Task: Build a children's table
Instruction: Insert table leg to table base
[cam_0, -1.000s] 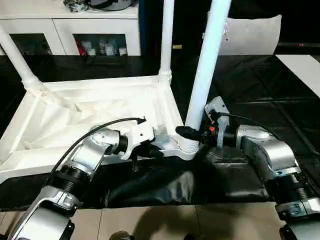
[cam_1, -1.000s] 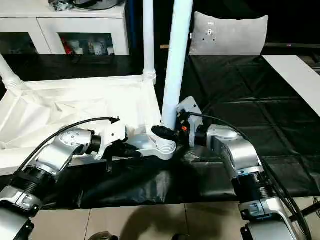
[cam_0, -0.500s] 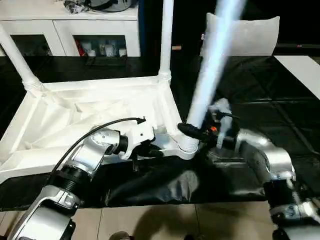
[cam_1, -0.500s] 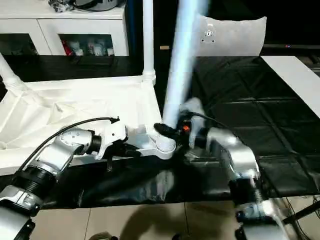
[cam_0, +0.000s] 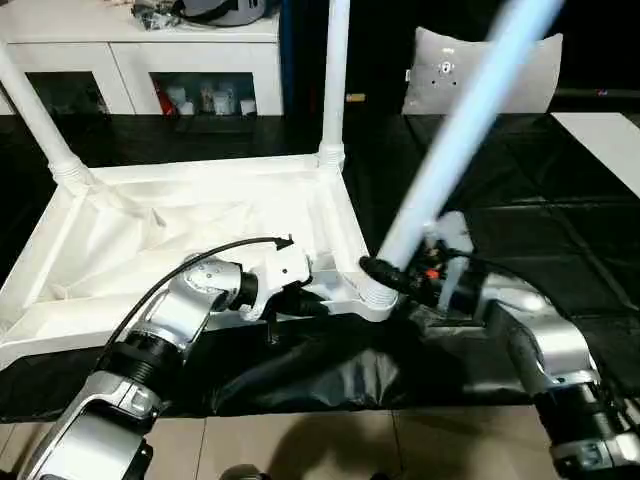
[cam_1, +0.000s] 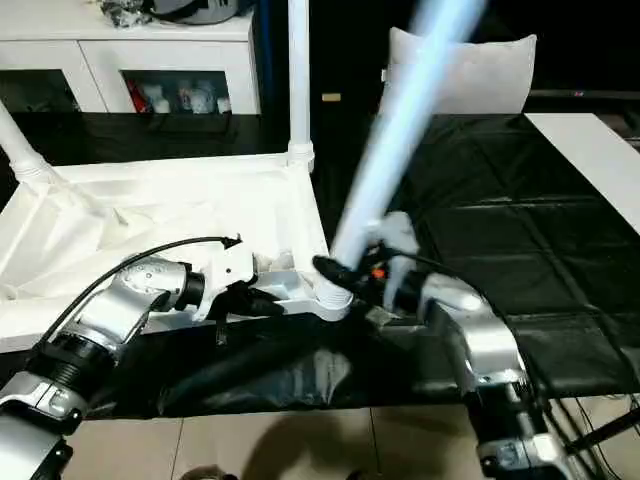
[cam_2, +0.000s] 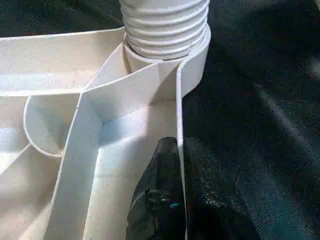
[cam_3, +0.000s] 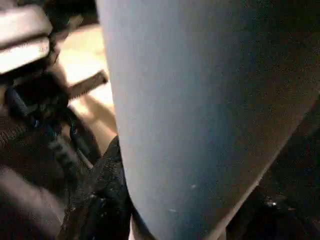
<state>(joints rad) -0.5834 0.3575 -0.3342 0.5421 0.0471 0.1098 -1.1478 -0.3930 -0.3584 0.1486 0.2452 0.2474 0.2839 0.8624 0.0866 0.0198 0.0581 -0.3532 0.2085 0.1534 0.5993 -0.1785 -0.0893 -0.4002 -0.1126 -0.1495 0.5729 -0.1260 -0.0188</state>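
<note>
The children's table lies upside down on the black sheet, its ribbed white underside facing up. Two white legs stand in the far corners, one at the left and one at the right. A third leg leans steeply to the right out of the near right corner socket. My right gripper is shut on this leg just above the socket, and the leg looms close in the right wrist view. My left gripper is shut on the top's near rim, beside the ribbed socket collar.
A white cabinet stands behind the work table. A grey panel leans at the back right and a white board lies at the right edge. The black sheet bunches in folds at the front edge above the tiled floor.
The near right leg has swung from nearly upright to a steep lean to the right. My right gripper has turned slightly with it. The left arm has stayed put.
</note>
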